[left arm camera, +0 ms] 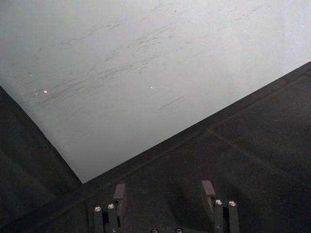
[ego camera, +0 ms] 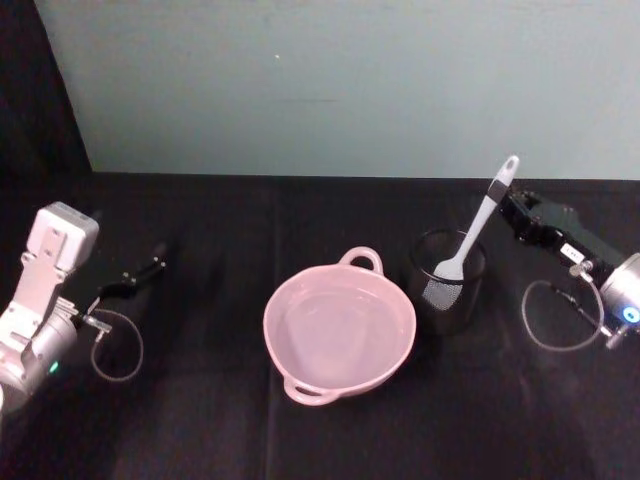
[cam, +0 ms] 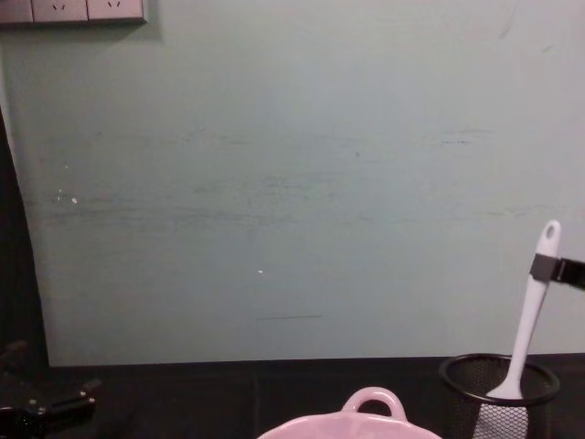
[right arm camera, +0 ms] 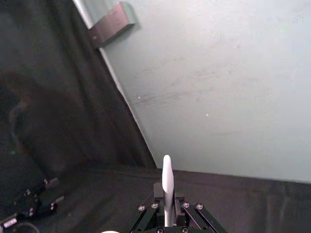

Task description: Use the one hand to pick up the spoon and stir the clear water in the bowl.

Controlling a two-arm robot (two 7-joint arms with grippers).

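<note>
The white spoon (ego camera: 480,225) stands tilted in the black mesh cup (ego camera: 447,290), its blade down inside and its handle end up. My right gripper (ego camera: 500,195) is shut on the upper part of the handle, which rises between its fingers in the right wrist view, spoon (right arm camera: 166,182). From the chest the spoon (cam: 530,320) leans in the cup (cam: 498,393) with the gripper (cam: 556,268) across its handle. Left of the cup sits the pale pink bowl (ego camera: 272,315) holding clear water, its loop handle (cam: 370,393) towards the wall. My left gripper (ego camera: 152,265) rests open at the far left.
A pale green wall (ego camera: 350,80) closes off the back of the black table (ego camera: 200,420). Cables loop beside both wrists. The left gripper (left arm camera: 164,194) faces bare black cloth and the wall.
</note>
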